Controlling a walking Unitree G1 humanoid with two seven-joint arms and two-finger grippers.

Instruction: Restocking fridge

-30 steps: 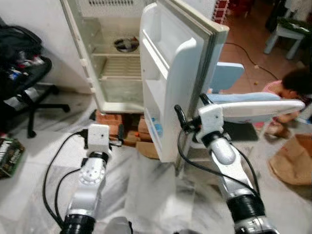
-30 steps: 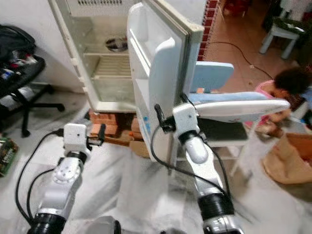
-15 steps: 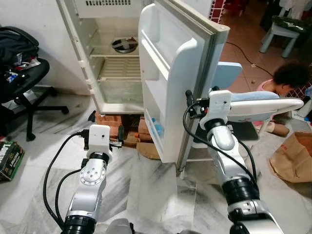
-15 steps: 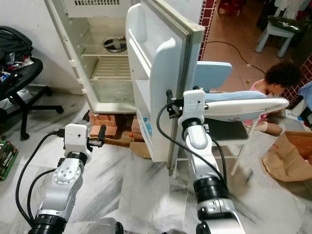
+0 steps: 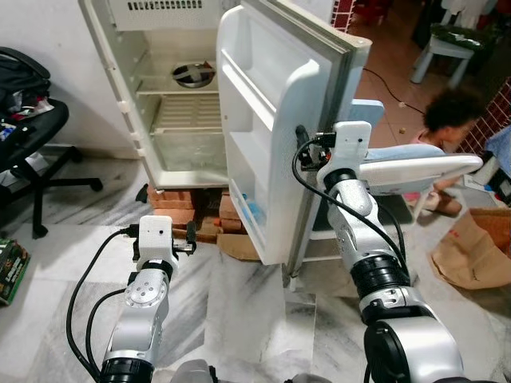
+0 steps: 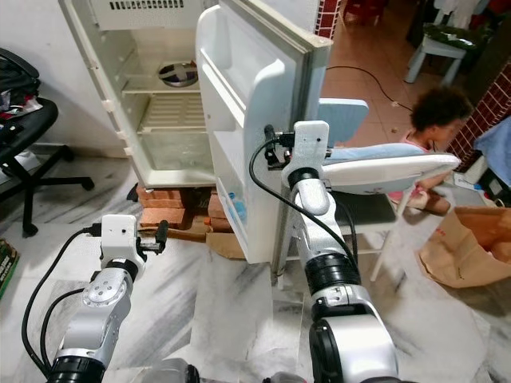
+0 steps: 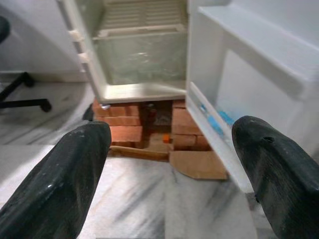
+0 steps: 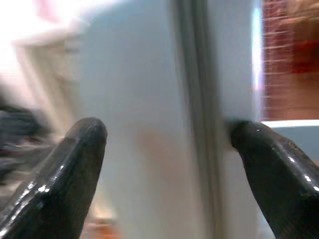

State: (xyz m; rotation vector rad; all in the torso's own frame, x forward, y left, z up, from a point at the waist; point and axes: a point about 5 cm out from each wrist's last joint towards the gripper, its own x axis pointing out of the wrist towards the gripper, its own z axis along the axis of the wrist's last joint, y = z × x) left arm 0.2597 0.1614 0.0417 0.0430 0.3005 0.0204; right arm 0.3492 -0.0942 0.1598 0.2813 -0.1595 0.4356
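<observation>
Right gripper (image 8: 164,144), fingers spread astride the fridge door (image 5: 271,120) edge at frame centre, to swing it; left gripper (image 7: 169,164) released, idle lower left

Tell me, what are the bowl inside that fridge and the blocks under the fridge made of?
The bowl on the upper shelf looks like metal, probably steel: grey and shiny, with bright glints on its rim. The blocks under the fridge look like fired clay bricks: matt reddish-orange, rough-edged, stacked in courses.
</observation>
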